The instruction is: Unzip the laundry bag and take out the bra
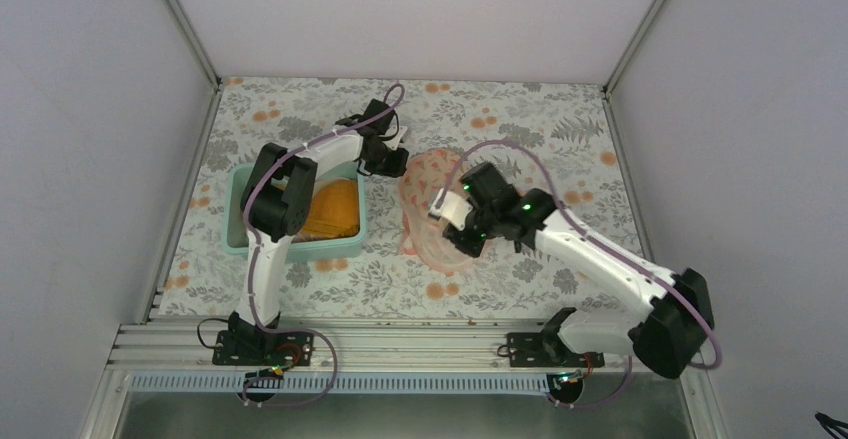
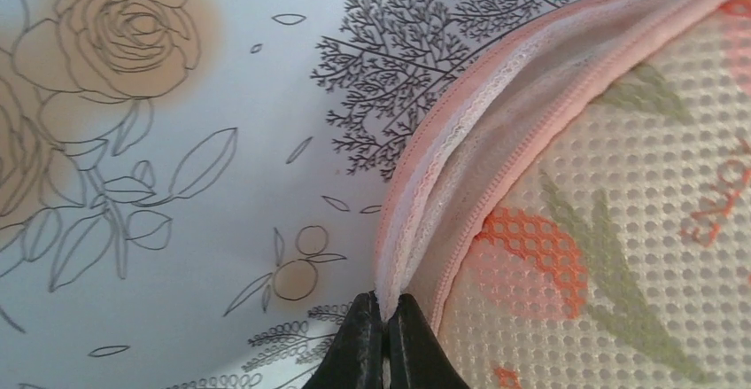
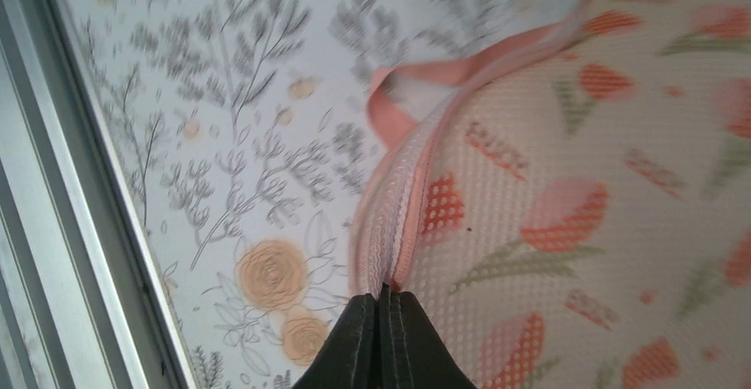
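Between my two grippers lies the bag [image 1: 425,177], soft light mesh that I expect to fold and follow any pull. The left gripper [image 2: 383,305] is pinched together on the zip trim [image 2: 416,185] at the bag's far edge; the right gripper [image 3: 383,299] is closed on the trim at the near edge. The trim is the better hold, the mesh may snag. Left of the left gripper stands the tub [image 1: 236,221] with the orange bra [image 1: 335,209], under the left arm
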{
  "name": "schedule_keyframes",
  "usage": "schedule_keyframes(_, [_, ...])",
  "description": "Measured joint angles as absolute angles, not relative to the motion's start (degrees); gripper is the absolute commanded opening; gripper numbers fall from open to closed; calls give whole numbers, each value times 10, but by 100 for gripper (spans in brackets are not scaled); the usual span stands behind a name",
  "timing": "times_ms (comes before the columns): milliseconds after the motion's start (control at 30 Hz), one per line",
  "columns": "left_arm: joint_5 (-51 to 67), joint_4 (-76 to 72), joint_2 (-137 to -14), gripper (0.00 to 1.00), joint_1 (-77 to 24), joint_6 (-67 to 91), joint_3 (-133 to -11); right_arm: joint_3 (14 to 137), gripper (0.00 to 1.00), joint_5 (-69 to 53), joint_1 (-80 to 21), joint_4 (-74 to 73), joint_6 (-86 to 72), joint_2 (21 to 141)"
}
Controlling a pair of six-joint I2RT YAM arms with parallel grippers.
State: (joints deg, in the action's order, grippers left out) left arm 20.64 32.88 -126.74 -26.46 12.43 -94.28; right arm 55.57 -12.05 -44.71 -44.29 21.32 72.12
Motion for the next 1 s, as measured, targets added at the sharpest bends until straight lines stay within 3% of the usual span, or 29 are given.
schedule_keyframes(400, [216,329,-1267,2,-268,124,-943,551,4,-93,-503,-428,221,844])
schedule_keyframes(533, [216,329,-1267,6,-268,124,-943,551,9,-91,-504,-423,220,868])
schedule_keyframes(633, [214,334,-1267,21,-268,120,-947,555,38,-89,-506,-421,214,886])
schedule_keyframes(700, [213,336,-1267,43,-268,115,-954,561,61,-87,-506,-420,207,894])
schedule_keyframes(767, [211,336,-1265,62,-268,110,-958,569,97,-82,-506,-418,201,898])
schedule_keyframes(1000, [194,357,-1228,96,-268,101,-967,611,100,-96,-504,-401,181,837])
